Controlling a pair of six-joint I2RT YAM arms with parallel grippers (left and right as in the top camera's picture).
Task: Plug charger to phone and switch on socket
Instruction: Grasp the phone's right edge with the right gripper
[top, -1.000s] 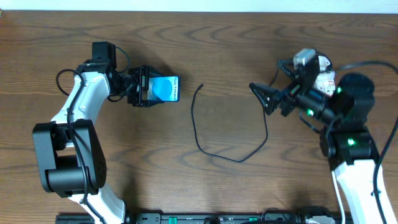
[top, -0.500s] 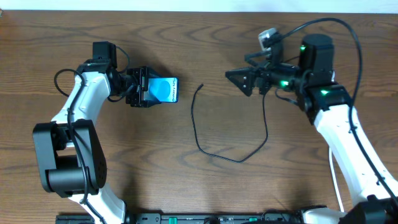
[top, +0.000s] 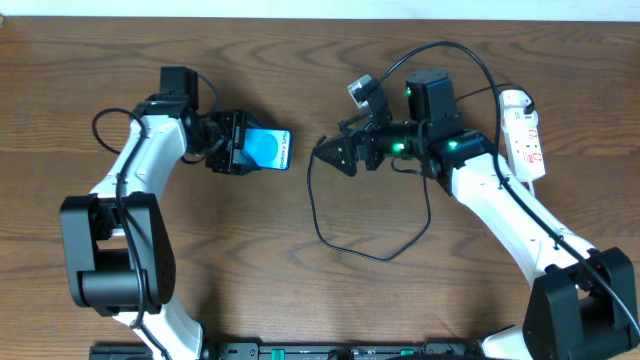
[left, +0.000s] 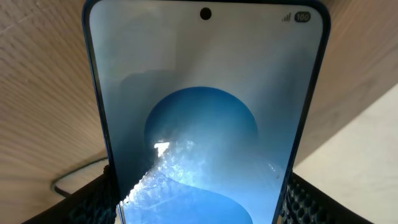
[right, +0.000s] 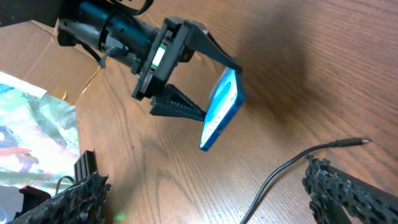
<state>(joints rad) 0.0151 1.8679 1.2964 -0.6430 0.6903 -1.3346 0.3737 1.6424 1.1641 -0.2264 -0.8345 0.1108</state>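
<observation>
My left gripper (top: 238, 144) is clamping the phone (top: 270, 150) left of centre; my right gripper (top: 324, 153) is hovering wide open. The charger (top: 309, 185) is looking limp, so I'm aiming behind its tip (right: 354, 143).

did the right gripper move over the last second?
Yes. The right gripper swung left, away from the power strip, to the free tip of the charger cable.

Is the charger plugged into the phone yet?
No. The charger tip lies loose on the table, apart from the phone.
</observation>
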